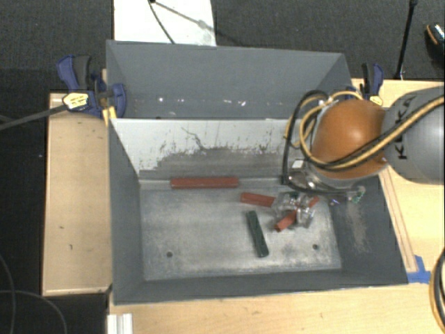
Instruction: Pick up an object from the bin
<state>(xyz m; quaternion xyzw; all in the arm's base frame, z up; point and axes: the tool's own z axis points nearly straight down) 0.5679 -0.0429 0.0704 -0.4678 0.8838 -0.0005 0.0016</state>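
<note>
My gripper (297, 209) is low over the right middle of the bin floor, below the arm's orange cover. A small red-brown piece (283, 223) lies right at its lower left edge, touching or nearly touching it. Another short red-brown piece (256, 199) lies just to the left of the gripper. A dark green bar (256, 234) lies slanted on the floor a little further left and nearer the front. Part of the floor under the gripper is hidden.
A long red-brown bar (205, 182) lies along the foot of the back wall, to the left. The arm comes in over the bin's right wall.
</note>
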